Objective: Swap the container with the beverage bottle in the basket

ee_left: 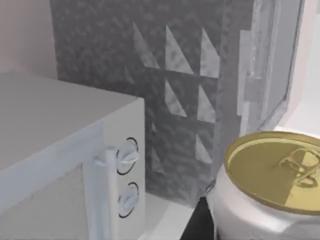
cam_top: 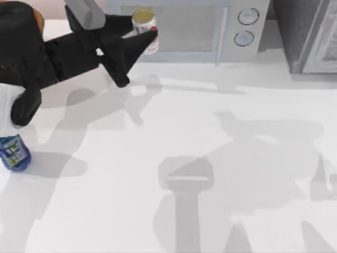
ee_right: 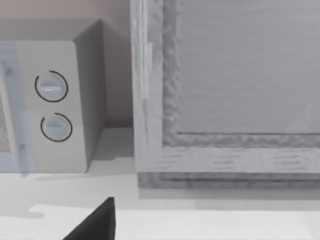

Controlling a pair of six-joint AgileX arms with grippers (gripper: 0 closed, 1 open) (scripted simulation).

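Observation:
My left gripper (cam_top: 143,32) is shut on the container (cam_top: 144,23), a white and red can with a dull gold top, and holds it above the table in front of the microwave. Close up in the left wrist view, the container (ee_left: 272,172) shows its gold lid and pull tab. The beverage bottle (cam_top: 15,152), blue with a blue, green and white label, stands at the table's left edge. At the far left, an orange-brown sliver of the basket (cam_top: 38,16) peeks out from behind my left arm. A dark part of my right gripper (ee_right: 95,225) faces the microwave and cabinet.
A white microwave (cam_top: 189,26) with two round knobs stands along the back edge. To its right is a grey speckled cabinet (cam_top: 310,31) with a pale door frame. The white table (cam_top: 210,158) carries only the arms' shadows across its middle and right.

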